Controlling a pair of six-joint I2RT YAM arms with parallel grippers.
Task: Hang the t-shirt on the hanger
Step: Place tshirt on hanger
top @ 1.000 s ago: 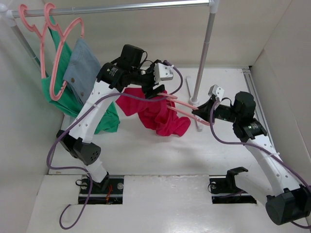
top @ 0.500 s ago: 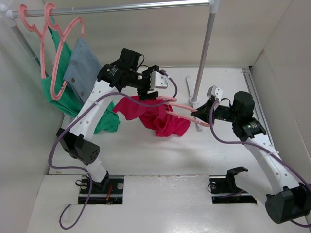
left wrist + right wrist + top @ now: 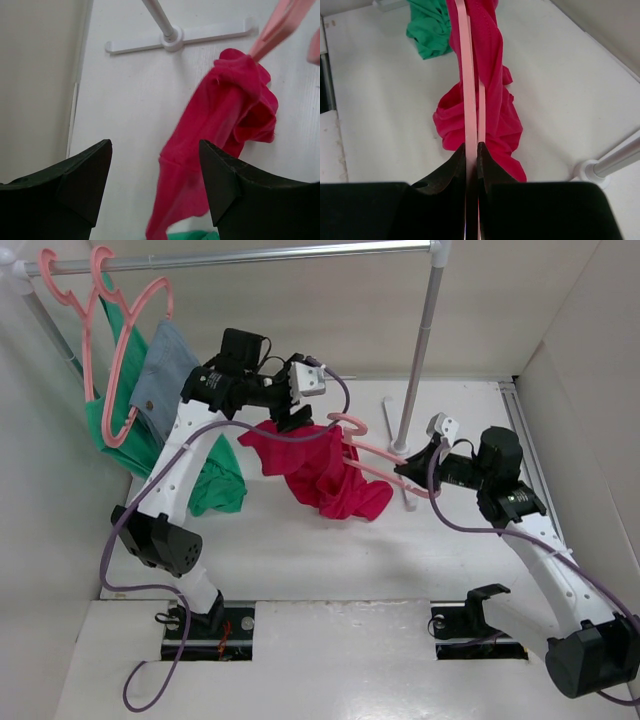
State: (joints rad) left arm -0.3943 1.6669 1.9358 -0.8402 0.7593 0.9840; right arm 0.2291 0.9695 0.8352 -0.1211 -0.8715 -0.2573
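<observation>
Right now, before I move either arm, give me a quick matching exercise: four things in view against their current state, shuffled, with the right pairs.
Things:
1. left hand
2. right hand
3. t-shirt
4. grey-blue garment

States:
A. hung up at the rail
B. shut on the hanger
C. open, holding nothing
D. bunched, hanging off the hanger

Pairs: 1-C, 2-B, 3-D, 4-A
</observation>
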